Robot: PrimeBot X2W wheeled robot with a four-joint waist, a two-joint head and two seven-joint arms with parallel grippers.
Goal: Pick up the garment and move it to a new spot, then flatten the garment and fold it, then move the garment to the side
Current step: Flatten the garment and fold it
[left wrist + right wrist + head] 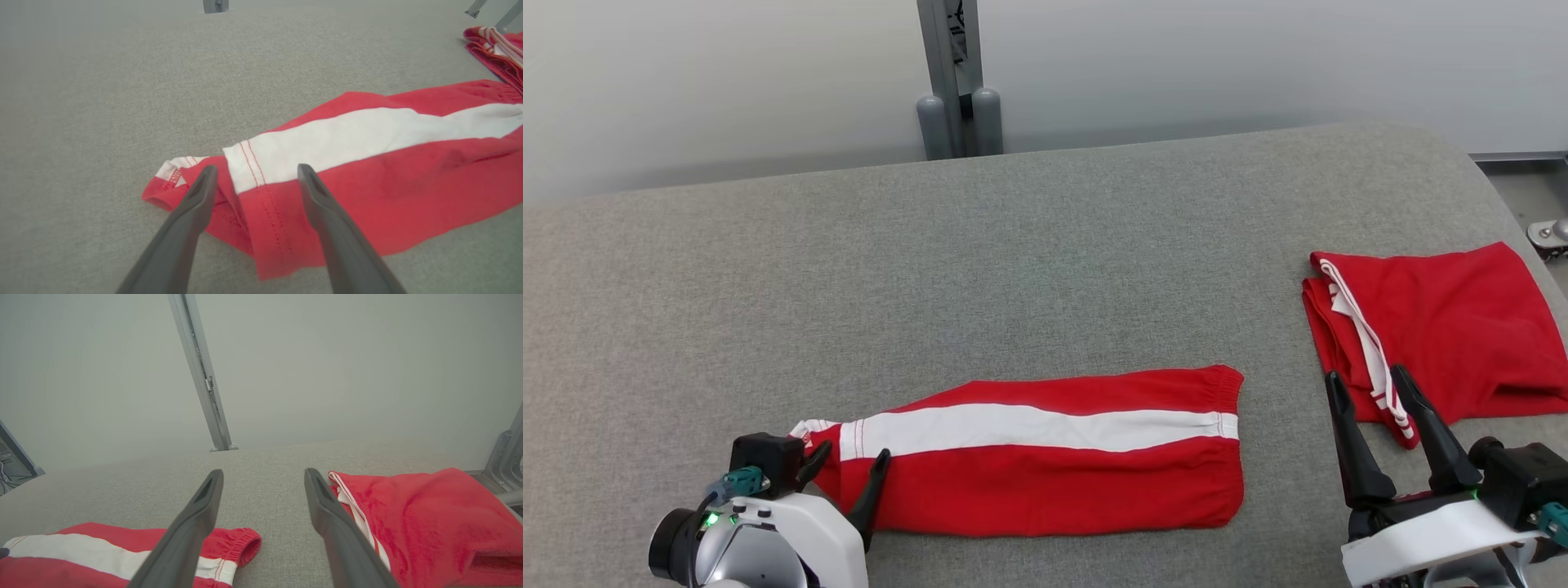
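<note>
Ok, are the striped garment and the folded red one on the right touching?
Apart. The head view shows a bare strip of grey surface between the waistband end of the striped garment and the folded red garment.

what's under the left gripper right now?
The hem end of the red striped garment, lying on the grey table; the left gripper is open over it. Whether anything lies beneath the cloth is covered.

The left gripper (854,454) sits at the lower left of the head view, with its two dark fingers (869,492) spread wide and pointing forward, low down. The right gripper (1365,376) stands at the lower right, jaws also wide apart, fingers raised and leaning a little left.
</note>
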